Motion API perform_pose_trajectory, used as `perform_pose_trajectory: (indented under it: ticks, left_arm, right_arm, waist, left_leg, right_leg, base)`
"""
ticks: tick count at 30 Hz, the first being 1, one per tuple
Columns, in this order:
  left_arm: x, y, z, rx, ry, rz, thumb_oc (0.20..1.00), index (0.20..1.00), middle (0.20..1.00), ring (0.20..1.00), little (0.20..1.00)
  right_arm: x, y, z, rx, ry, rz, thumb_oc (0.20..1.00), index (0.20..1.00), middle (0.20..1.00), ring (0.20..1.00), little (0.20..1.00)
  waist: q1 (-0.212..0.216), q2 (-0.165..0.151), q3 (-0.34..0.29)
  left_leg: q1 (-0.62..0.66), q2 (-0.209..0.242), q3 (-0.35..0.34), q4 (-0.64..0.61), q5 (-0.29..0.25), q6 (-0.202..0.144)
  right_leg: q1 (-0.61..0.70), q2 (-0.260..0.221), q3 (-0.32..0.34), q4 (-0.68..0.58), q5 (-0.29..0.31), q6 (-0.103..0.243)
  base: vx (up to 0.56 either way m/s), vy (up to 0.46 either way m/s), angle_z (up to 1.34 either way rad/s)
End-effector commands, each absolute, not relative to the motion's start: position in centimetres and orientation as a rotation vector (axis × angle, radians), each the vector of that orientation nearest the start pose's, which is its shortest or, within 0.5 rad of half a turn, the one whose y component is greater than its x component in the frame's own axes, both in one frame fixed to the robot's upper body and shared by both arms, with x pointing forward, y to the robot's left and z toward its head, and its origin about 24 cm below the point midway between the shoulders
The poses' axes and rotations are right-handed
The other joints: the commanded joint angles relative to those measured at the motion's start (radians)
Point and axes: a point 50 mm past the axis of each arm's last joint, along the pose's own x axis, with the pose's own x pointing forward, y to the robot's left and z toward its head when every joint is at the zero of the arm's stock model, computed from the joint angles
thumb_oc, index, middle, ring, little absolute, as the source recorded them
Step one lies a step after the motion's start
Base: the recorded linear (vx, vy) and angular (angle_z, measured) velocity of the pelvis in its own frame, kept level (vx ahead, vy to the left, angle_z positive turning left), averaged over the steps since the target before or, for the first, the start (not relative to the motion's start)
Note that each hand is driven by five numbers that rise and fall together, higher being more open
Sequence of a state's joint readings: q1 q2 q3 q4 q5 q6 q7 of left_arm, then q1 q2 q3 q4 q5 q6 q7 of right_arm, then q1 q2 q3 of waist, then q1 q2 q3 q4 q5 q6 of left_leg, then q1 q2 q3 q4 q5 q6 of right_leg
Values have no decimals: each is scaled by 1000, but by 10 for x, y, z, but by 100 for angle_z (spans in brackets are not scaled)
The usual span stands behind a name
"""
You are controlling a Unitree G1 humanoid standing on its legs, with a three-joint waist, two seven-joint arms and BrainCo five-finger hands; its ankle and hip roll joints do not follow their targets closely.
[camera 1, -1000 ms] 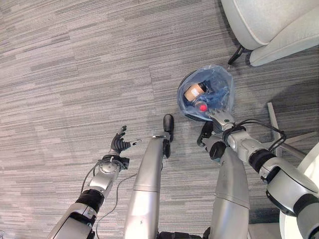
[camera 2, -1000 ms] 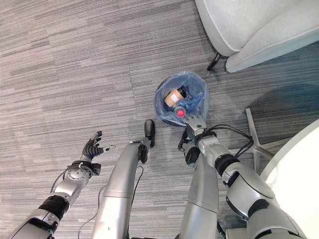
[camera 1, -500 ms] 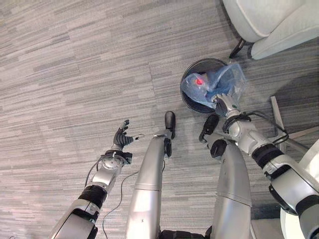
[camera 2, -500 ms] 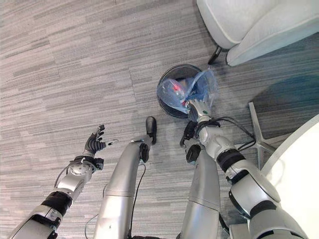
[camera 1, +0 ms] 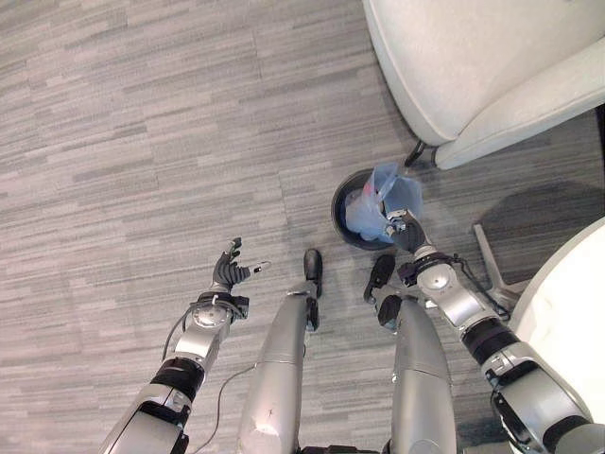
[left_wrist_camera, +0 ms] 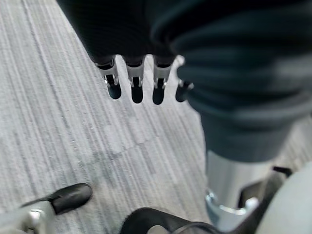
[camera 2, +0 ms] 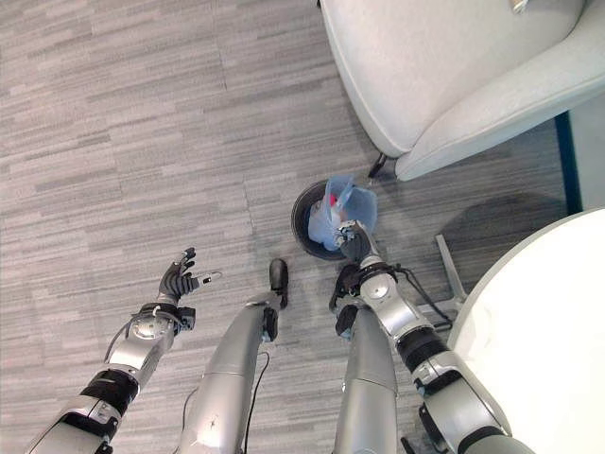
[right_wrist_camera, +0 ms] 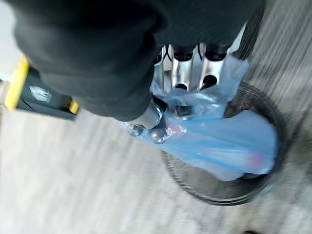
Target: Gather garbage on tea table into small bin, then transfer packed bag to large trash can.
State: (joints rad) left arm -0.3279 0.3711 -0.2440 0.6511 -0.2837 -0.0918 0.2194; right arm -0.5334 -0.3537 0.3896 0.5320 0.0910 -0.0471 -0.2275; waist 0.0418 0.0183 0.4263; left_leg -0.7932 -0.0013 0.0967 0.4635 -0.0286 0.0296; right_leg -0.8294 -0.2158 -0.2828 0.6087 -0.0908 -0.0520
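Observation:
A small black mesh bin [camera 1: 348, 219] stands on the grey carpet just below a pale armchair. A translucent blue garbage bag [camera 1: 378, 200] is stretched up out of the bin, its bottom still inside; something red shows through the plastic [camera 2: 334, 201]. My right hand [camera 1: 403, 230] is shut on the gathered top of the blue bag [right_wrist_camera: 229, 141], fingers and thumb curled round the plastic. My left hand [camera 1: 228, 273] hangs over bare carpet well to the left, fingers spread and open, holding nothing; its fingertips [left_wrist_camera: 136, 92] point at the floor.
A pale grey armchair [camera 1: 473, 66] on a dark leg [camera 1: 414, 151] stands right behind the bin. A white round table edge [camera 2: 539, 331] and its grey base leg [camera 1: 490, 260] lie to the right. Open carpet stretches to the left.
The camera has risen and the whole view has shifted. My right hand has lifted the gathered blue bag higher out of the bin. The left hand keeps its spread pose.

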Motion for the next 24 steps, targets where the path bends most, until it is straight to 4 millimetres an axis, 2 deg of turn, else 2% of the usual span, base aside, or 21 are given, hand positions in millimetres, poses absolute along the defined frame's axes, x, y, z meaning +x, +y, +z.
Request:
perform_pose_trajectory:
  ticks: [1, 3, 5, 6, 8, 9, 10, 11, 15, 17, 19, 21, 22, 23, 24]
  left_arm:
    - [274, 220, -30, 258, 348, 131, 1000, 1000, 1000, 1000, 1000]
    - [270, 221, -33, 259, 358, 130, 1000, 1000, 1000, 1000, 1000]
    - [261, 223, -40, 248, 382, 131, 1000, 1000, 1000, 1000, 1000]
    - [257, 226, -42, 261, 391, 134, 1000, 1000, 1000, 1000, 1000]
    - [252, 226, -45, 263, 404, 127, 1000, 1000, 1000, 1000, 1000]
    - [244, 227, -49, 256, 414, 124, 1000, 1000, 1000, 1000, 1000]
    - [244, 227, -49, 256, 414, 124, 1000, 1000, 1000, 1000, 1000]
    - [234, 230, -53, 255, 431, 124, 1000, 1000, 1000, 1000, 1000]
    - [221, 238, -57, 286, 457, 122, 1000, 1000, 1000, 1000, 1000]
    - [217, 244, -58, 307, 469, 132, 1000, 1000, 1000, 1000, 1000]
    - [219, 247, -55, 322, 458, 127, 1000, 1000, 1000, 1000, 1000]
    - [223, 246, -48, 304, 418, 128, 1000, 1000, 1000, 1000, 1000]
    - [223, 246, -48, 304, 418, 128, 1000, 1000, 1000, 1000, 1000]
    - [227, 242, -41, 312, 378, 106, 1000, 1000, 1000, 1000, 1000]
    - [232, 237, -34, 316, 336, 84, 1000, 1000, 1000, 1000, 1000]
  right_arm:
    - [328, -132, 74, -250, -119, 163, 200, 200, 200, 200, 200]
    - [324, -130, 74, -223, -127, 173, 200, 200, 200, 200, 200]
    - [316, -128, 80, -157, -166, 202, 200, 200, 200, 200, 200]
    - [315, -131, 83, -153, -178, 196, 200, 200, 200, 200, 200]
    - [311, -130, 83, -140, -181, 212, 200, 200, 200, 200, 200]
    - [305, -133, 85, -125, -195, 212, 200, 200, 200, 200, 200]
    - [305, -133, 85, -125, -195, 212, 200, 200, 200, 200, 200]
    - [301, -135, 87, -113, -202, 218, 200, 200, 200, 200, 200]
    - [296, -137, 91, -109, -217, 231, 200, 200, 200, 200, 200]
    - [295, -134, 98, -101, -249, 249, 200, 200, 200, 200, 200]
    - [293, -134, 109, -91, -304, 259, 200, 200, 200, 200, 200]
    - [292, -137, 115, -85, -337, 251, 200, 200, 200, 200, 200]
    - [292, -137, 116, -85, -337, 251, 200, 200, 200, 200, 200]
    - [292, -140, 115, -76, -337, 230, 200, 200, 200, 200, 200]
    - [292, -140, 116, -72, -341, 234, 200, 200, 200, 200, 200]
  waist:
    - [3, -4, -61]
    - [0, -8, -58]
    - [-11, -27, -76]
    - [-17, -35, -79]
    - [-18, -40, -85]
    - [-26, -52, -107]
    - [-26, -52, -106]
    - [-31, -57, -133]
    - [-33, -59, -166]
    - [-32, -54, -166]
    - [-30, -43, -155]
    - [-22, -37, -173]
    - [-21, -35, -175]
    - [-6, -43, -202]
    - [9, -56, -209]
  left_leg:
    - [160, 58, -44, -176, -6, -76]
    - [213, 58, -40, -203, -4, -77]
    - [348, 52, -23, -268, -7, -76]
    - [380, 46, -13, -291, 17, -70]
    - [421, 45, -6, -308, 15, -68]
    - [490, 46, 12, -337, 12, -68]
    - [490, 46, 12, -337, 12, -68]
    - [552, 44, 31, -373, 8, -65]
    - [631, 32, 60, -422, 10, -51]
    - [669, 33, 75, -445, 16, -42]
    - [664, 40, 67, -432, 32, -28]
    - [645, 41, 58, -425, 52, -24]
    - [642, 43, 59, -425, 54, -24]
    - [621, 36, 44, -421, 70, -27]
    - [604, 34, 31, -420, 84, -36]
  right_leg:
    - [165, -29, 10, -152, -32, 125]
    - [215, -25, 7, -183, -20, 129]
    - [347, -15, -1, -268, 4, 144]
    - [384, -14, -11, -309, 42, 142]
    - [427, -10, -10, -337, 51, 147]
    - [497, -3, -5, -385, 66, 158]
    - [497, -3, -5, -385, 66, 158]
    - [546, 1, 2, -422, 83, 173]
    - [591, 5, 21, -438, 98, 192]
    - [586, 2, 40, -393, 115, 210]
    - [592, 37, 105, -272, 60, 217]
    - [650, 97, 164, -167, -21, 196]
    - [648, 100, 165, -170, -18, 195]
    - [691, 140, 208, -139, -40, 189]
    - [736, 161, 227, -203, -92, 161]
  base:
    - [111, 37, -6]
    - [98, 41, -9]
    - [112, 83, -13]
    - [45, 106, -10]
    - [58, 94, -13]
    - [75, 74, -15]
    - [147, 174, -13]
    - [72, 100, -9]
    - [76, 141, -30]
    - [-27, 110, -52]
    - [-185, 56, -42]
    - [-173, -32, 22]
    - [-150, -128, 42]
    - [-116, -188, 28]
    - [-117, -189, 23]
